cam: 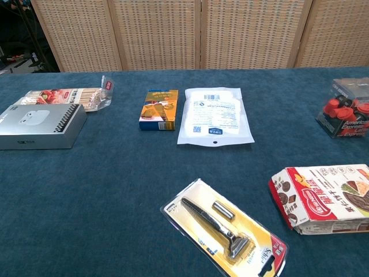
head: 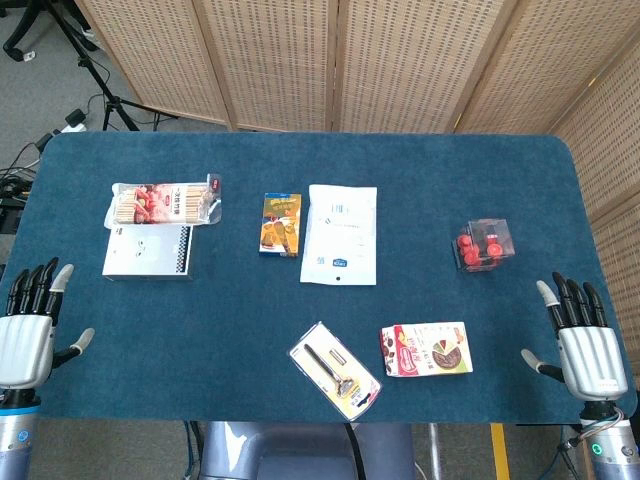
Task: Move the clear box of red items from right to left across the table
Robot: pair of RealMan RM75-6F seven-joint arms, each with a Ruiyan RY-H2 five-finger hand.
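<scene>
The clear box of red items (head: 484, 245) stands on the right side of the blue table (head: 300, 330); the chest view shows the clear box (cam: 346, 115) at its right edge, with round red pieces inside. My right hand (head: 582, 338) hovers at the table's near right corner, fingers spread and holding nothing, well short of the box. At the near left corner my left hand (head: 32, 318) is likewise spread and empty. Neither hand appears in the chest view.
On the left lie a silver box (head: 148, 250) and a packet of sticks (head: 163, 203). A small orange box (head: 281, 224) and white pouch (head: 340, 234) sit mid-table. A razor pack (head: 335, 369) and a cookie box (head: 426, 349) lie near the front edge.
</scene>
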